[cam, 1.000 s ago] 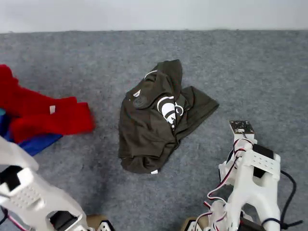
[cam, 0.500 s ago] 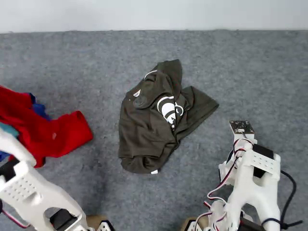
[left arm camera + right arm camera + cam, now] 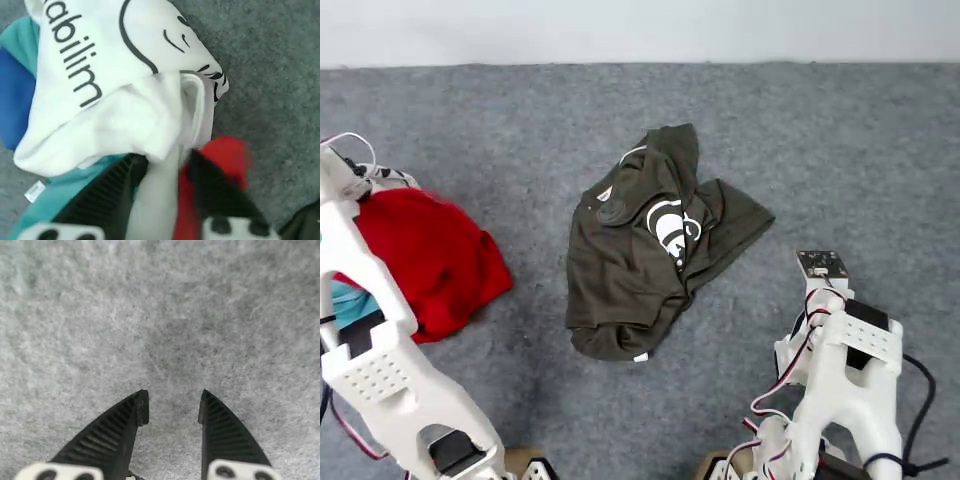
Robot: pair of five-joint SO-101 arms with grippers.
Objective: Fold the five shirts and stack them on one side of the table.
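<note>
Pincer of left arm [image 3: 167,159] clamps white shirt [image 3: 115,90], red shirt [image 3: 227,155] together.

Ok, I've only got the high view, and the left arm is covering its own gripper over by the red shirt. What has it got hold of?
Observer: The left gripper is pinching a white shirt with black print.
Operator: Anything in that pile I can't see?
Observer: Yes, blue cloth lies right beside the white shirt.
Operator: And the right gripper?
Observer: The right gripper is open over bare grey carpet, with nothing between its fingers.
</note>
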